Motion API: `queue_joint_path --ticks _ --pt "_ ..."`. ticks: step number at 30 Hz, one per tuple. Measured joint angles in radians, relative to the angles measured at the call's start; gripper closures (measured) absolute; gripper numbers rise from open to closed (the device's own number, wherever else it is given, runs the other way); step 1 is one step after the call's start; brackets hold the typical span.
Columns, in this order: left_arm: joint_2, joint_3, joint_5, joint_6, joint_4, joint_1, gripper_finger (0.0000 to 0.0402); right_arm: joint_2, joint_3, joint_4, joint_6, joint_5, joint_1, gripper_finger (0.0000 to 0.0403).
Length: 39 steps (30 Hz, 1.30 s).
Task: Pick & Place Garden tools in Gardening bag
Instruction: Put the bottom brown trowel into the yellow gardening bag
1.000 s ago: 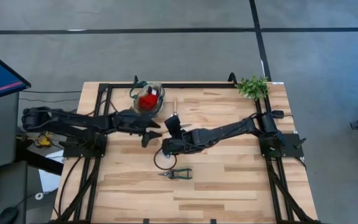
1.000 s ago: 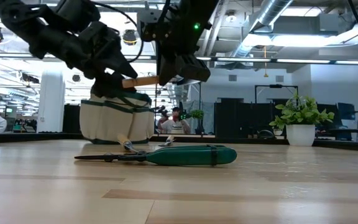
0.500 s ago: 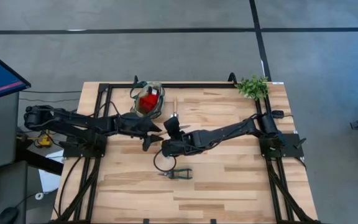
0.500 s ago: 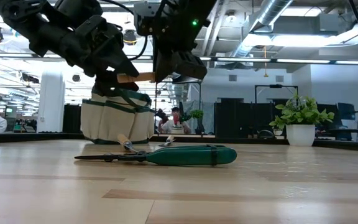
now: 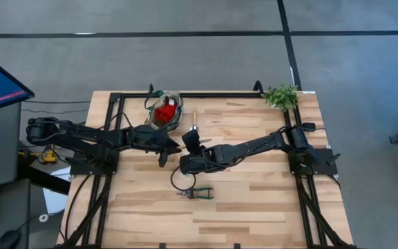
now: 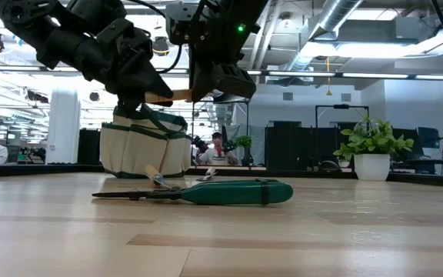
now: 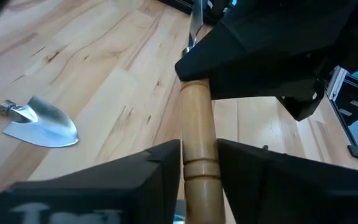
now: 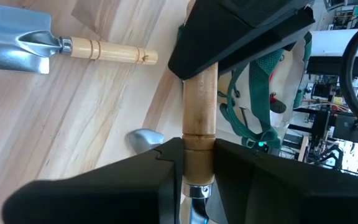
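A wooden-handled trowel (image 6: 174, 96) hangs level above the table's middle, with both grippers shut on its handle. My left gripper (image 7: 199, 168) comes from the table's left and my right gripper (image 8: 197, 155) from the right; they face each other. A second trowel (image 7: 39, 121) lies flat on the table. Green-handled pruning shears (image 6: 229, 192) lie flat nearer the front edge. The beige gardening bag (image 5: 164, 111), with a red piece inside, stands on its base at the far edge. My left gripper pinches the free end of the trowel's wooden handle (image 7: 198, 155) between its two fingers. The fingers come level from the table's left and lie along the handle. The trowel is lifted clear and level. My right gripper pinches the same handle near its metal collar (image 8: 198, 144), between both fingers. They come from the table's right, along the handle. The blade end sticks out past the gripper.
A potted green plant (image 5: 280, 95) stands at the far right corner. Black frame rails (image 5: 206, 95) run along the far edge and both sides of the table. Bare wood lies in front of the shears (image 5: 195, 192).
My left gripper has moved a little toward the table's right, up to the handle's free end. The trowel has stayed level in the air in my right gripper.
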Motion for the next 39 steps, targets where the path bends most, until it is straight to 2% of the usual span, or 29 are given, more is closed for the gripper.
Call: queue_joint_path --ticks 7,14,18,25,29,32,33,39 --pt "0.000 0.000 0.000 -0.004 -0.002 0.001 0.0348 0.000 0.000 -0.002 -0.003 0.000 0.000 0.0340" --pt "0.000 0.000 0.000 -0.003 -0.002 0.001 0.0350 0.000 0.000 -0.002 -0.003 0.000 0.000 0.0336" --pt "0.000 0.000 -0.001 0.002 0.003 0.001 0.0350 0.000 0.000 0.000 -0.006 0.034 0.000 0.0305" --pt "-0.001 0.000 -0.004 0.002 0.003 0.001 0.0350 0.000 0.000 -0.057 -0.029 0.156 0.001 0.0222" --pt "0.000 0.003 -0.002 0.002 0.013 0.001 0.0351 -0.014 0.001 -0.113 0.038 0.173 0.002 0.0190" --pt "-0.002 0.004 0.000 0.003 0.020 0.001 0.0351 -0.036 0.003 -0.159 0.097 0.157 0.002 0.0189" --pt "-0.008 0.002 0.000 0.003 0.004 0.001 0.0351 -0.054 -0.003 -0.222 0.113 0.153 0.001 0.0192" --pt "-0.095 -0.006 0.006 0.035 -0.026 0.000 0.0351 -0.172 0.000 -0.311 0.268 0.067 -0.006 0.0234"
